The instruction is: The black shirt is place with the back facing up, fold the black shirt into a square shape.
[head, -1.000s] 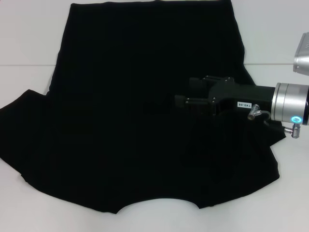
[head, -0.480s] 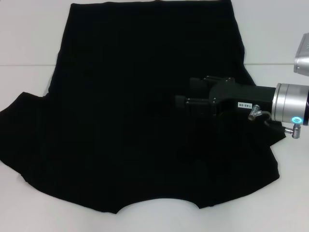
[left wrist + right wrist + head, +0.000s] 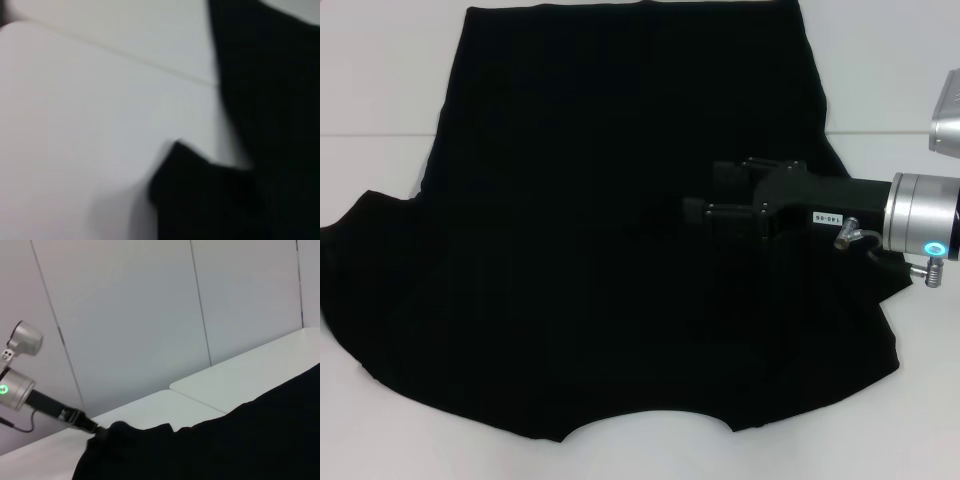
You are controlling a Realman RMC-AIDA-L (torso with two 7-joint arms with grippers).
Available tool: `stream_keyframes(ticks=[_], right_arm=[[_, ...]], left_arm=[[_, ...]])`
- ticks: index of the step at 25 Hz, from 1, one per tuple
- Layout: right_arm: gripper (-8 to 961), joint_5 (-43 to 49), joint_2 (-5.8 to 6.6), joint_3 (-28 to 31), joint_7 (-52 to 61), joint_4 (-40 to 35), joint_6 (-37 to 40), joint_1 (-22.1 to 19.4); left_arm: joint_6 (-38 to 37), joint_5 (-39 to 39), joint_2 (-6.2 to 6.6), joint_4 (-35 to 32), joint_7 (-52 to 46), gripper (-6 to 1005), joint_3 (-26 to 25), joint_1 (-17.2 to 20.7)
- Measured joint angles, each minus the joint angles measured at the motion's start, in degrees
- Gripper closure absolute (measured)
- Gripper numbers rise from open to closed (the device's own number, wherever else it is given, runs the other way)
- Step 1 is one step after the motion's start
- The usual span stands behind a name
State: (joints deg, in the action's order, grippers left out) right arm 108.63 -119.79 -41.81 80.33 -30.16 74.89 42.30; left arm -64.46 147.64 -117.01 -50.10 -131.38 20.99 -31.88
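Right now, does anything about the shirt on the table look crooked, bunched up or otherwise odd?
Nothing stands out. The black shirt lies spread flat on the white table, neckline toward the robot. The right gripper reaches over its right side; the left gripper is at the left sleeve.

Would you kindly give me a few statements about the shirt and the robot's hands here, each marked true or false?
1. The black shirt lies spread on the white table. True.
2. The right hand is over the shirt. True.
3. The shirt is already folded into a square. False: both sleeves are spread out.
4. The neckline faces away from the robot. False: it is at the near edge.
5. The left hand is at a sleeve edge in the right wrist view. True.
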Motion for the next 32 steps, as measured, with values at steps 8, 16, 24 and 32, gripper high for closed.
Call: stream_keyframes(ticks=[8, 16, 24, 32], right_arm=[[117, 0.0, 0.0, 0.06, 0.0, 0.07, 0.44, -0.19], [117, 0.0, 0.0, 0.08, 0.0, 0.44, 0.5, -0.95], [117, -0.13, 0.0, 0.16, 0.0, 0.46, 0.52, -1.08], [117, -0.61, 0.08, 0.2, 0.23, 0.46, -0.11, -1.1]], left_arm=[[0.41, -2.62, -0.27, 4.72, 6.08, 1000, 0.09, -6.74], [-4.38, -7.94, -1.7, 6.08, 14.88, 1000, 0.33, -8.13], [-5.29, -13.61, -3.06, 10.41, 19.67, 1001, 3.39, -7.83], [-3.58, -16.06, -4.13, 13.69, 21.4, 870, 4.27, -9.2]])
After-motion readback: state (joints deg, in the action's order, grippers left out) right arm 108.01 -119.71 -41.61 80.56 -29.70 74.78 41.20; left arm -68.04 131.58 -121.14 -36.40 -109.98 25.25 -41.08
